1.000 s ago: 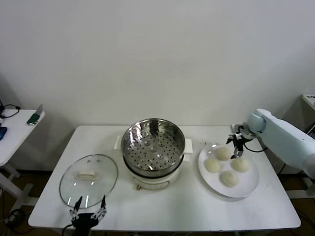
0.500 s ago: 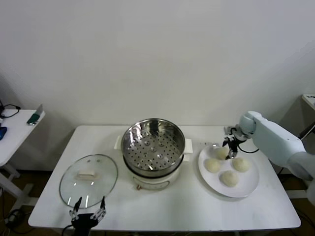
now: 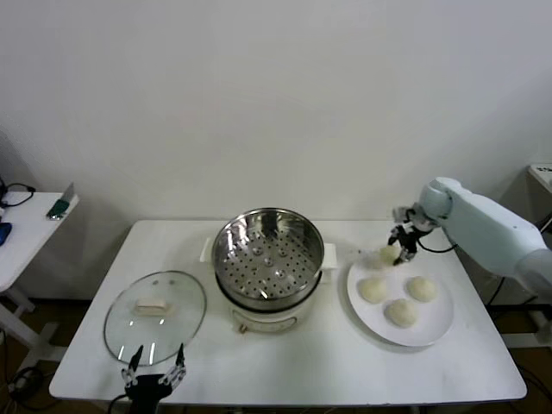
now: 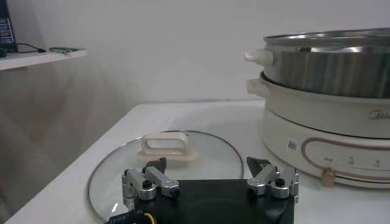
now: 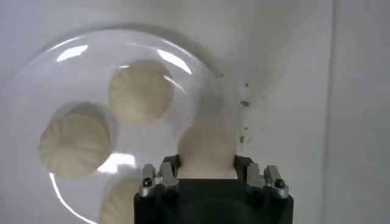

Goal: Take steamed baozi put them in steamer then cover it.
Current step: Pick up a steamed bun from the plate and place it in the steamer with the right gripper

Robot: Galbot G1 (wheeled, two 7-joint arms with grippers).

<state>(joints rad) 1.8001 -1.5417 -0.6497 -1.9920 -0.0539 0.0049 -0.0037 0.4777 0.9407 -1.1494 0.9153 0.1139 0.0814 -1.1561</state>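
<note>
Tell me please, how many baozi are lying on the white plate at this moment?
3 lie on the white plate: one baozi nearest the steamer, one on the far right, one nearest the front. A fourth is lifted in the right gripper. None seems hidden.

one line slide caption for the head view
Right gripper lifts one baozi off the plate; open steamer waits.
</note>
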